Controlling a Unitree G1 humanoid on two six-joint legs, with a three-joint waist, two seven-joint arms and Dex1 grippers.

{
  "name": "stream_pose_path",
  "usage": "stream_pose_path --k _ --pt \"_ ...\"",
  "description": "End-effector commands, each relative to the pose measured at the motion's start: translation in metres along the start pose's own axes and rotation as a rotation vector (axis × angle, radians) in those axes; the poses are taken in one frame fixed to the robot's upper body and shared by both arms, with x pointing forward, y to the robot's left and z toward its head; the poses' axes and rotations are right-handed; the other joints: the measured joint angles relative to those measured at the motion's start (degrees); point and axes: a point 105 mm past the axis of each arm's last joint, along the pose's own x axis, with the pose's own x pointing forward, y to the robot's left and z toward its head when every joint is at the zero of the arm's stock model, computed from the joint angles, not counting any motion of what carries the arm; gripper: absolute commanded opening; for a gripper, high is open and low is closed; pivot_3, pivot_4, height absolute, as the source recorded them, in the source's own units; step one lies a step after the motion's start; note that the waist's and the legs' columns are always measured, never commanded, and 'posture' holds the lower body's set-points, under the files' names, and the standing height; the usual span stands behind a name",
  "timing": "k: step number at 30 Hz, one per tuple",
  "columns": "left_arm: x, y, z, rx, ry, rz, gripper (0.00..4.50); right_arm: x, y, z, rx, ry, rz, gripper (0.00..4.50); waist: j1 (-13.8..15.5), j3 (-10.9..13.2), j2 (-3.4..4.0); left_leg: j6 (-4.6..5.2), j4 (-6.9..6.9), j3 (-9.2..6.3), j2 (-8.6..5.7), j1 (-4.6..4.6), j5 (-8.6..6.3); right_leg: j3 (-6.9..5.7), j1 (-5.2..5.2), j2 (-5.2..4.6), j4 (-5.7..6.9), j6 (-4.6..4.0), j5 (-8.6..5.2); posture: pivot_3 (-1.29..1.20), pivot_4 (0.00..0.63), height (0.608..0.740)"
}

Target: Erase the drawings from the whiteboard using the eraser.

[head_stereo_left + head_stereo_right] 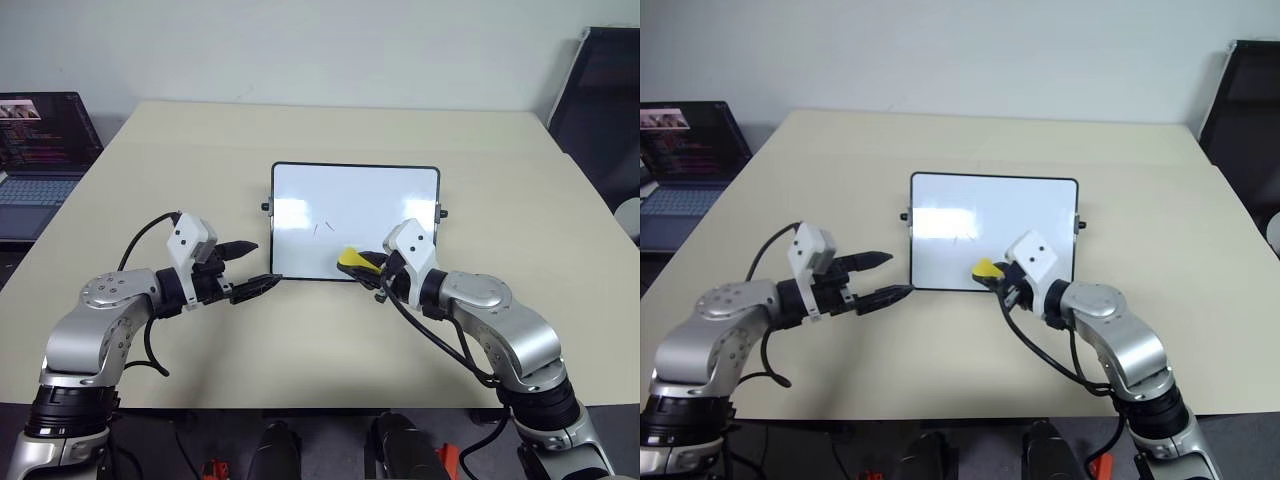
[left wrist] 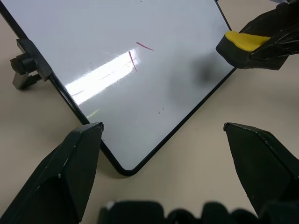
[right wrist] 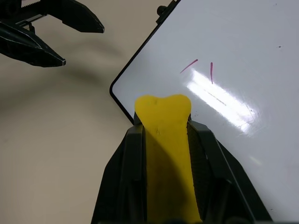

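Now one eraser (image 3: 163, 135), one whiteboard (image 1: 370, 190) (two red strokes (image 3: 201, 69)).

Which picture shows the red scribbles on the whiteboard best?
The right wrist view: two red strokes stand out big and clear on the whiteboard, past the yellow eraser. The left wrist view shows them clearly too, smaller. In the two head views they are only faint tiny marks.

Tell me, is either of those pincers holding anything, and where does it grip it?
The right pincer holds the yellow eraser, squeezed by its long sides, one end poking out over the whiteboard. The left pincer is open and holds nothing.
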Motion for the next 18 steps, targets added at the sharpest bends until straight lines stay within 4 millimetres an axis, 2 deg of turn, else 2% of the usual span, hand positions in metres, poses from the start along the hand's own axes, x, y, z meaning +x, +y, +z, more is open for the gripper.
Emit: stream_pose_path --k 1,7,18 --pt "-0.003 -0.002 0.008 0.056 -0.009 -0.015 4.50 -0.003 0.003 0.011 -0.023 -0.038 0.003 0.87 0.00 0.00 0.00 0.00 0.00 0.00 0.00 0.00 0.00 0.00 0.00 0.00 0.00 0.00 0.00 0.00 0.150 0.740" --pt "-0.003 -0.003 0.004 0.056 0.004 -0.026 4.50 -0.004 0.002 0.006 -0.032 -0.013 -0.002 0.87 0.01 0.00 0.00 0.00 0.00 0.00 0.00 0.00 0.00 0.00 0.00 0.00 0.00 0.00 0.00 0.00 0.150 0.740" --pt "-0.005 -0.016 0.021 0.075 0.012 -0.047 4.50 -0.005 0.003 -0.001 -0.037 0.016 -0.006 0.87 0.00 0.00 0.00 0.00 0.00 0.00 0.00 0.00 0.00 0.00 0.00 0.00 0.01 0.00 0.00 0.00 0.150 0.740"
